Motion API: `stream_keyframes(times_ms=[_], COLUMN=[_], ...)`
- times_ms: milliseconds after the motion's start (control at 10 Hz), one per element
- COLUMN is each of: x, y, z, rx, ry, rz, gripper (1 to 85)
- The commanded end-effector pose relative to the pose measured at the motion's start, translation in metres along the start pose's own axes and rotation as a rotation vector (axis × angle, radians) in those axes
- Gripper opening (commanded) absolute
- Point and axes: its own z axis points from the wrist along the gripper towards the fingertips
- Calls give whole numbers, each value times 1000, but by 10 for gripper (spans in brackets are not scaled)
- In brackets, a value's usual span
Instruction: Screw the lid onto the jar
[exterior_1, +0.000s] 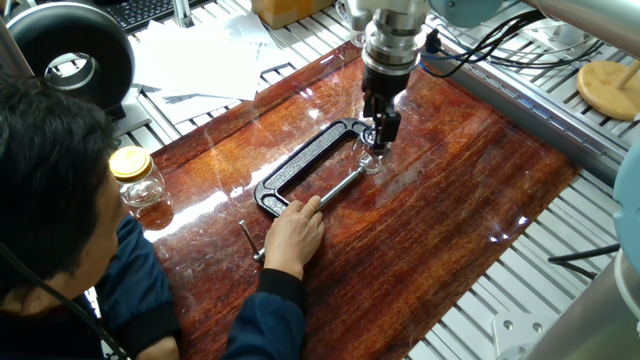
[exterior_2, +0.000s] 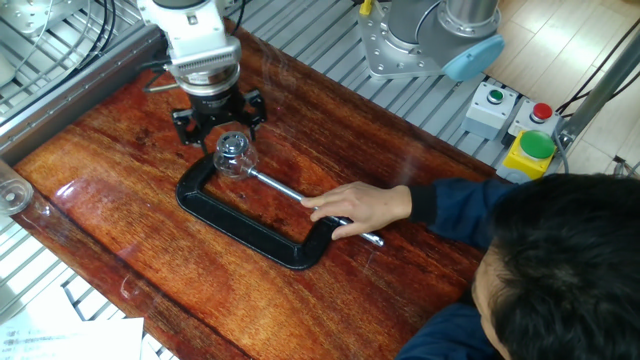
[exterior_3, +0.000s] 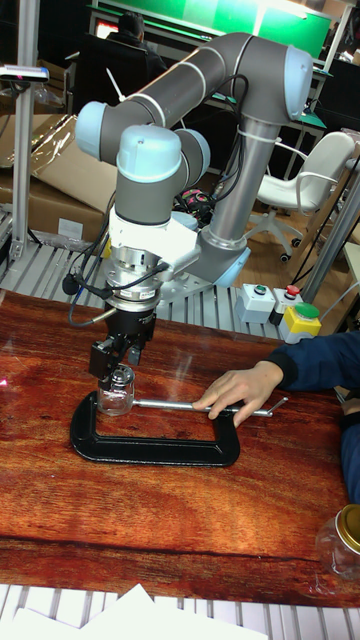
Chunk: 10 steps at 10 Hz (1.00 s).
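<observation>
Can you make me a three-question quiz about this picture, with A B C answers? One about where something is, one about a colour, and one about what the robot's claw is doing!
1. Where is the jar?
A. Inside the black clamp
B. On the metal rack
C. In the person's hand

2. What colour is the lid of the bigger jar?
A. Blue
B. Yellow
C. Green

3. What is the gripper doing?
A. Lying on the wood
B. Holding the clamp's screw
C. Standing just above the jar

Answers:
1 A, the clamp's screw presses the jar against the clamp's end.
2 B, its top is yellow.
3 C, its fingers hang at the lid.
</observation>
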Motion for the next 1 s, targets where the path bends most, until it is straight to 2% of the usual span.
stream_keyframes(times_ms=[0, 300, 600, 900], x=[-2, -1, -4, 3], y=[-2, 2, 7, 2], z=[-2, -4, 3, 5], rx=[10, 14, 9, 32], ry=[-18, -21, -49, -22], rz=[-83, -192, -269, -364], gripper=[750, 750, 750, 750])
